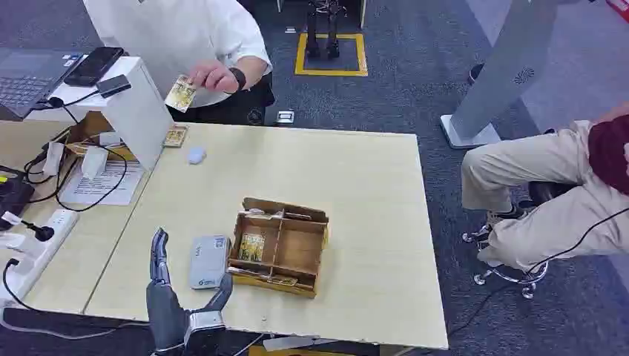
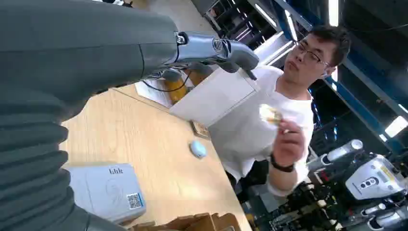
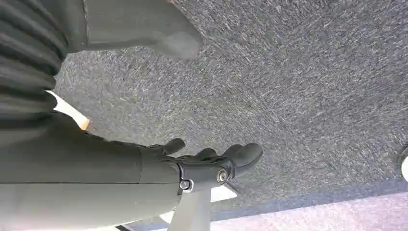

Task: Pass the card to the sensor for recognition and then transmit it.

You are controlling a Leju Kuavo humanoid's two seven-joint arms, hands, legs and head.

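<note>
A person's hand [image 1: 211, 74] holds the card [image 1: 180, 93] up beyond the table [image 1: 356, 170], well away from the robot. It looks thin, light and probably slick; best pinched by an edge. The left hand [image 1: 174, 297] is spread, holding nothing; the right hand [image 3: 211, 161] hangs open, apparently without anything in it.

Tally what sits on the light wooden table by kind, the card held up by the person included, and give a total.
Open brown wooden compartment box: 1
Flat grey card sensor with a QR sticker: 1
Small pale blue round object: 1
Picture cards: 3 (person's hand, by the white stand, in the box)
Total: 6
</note>
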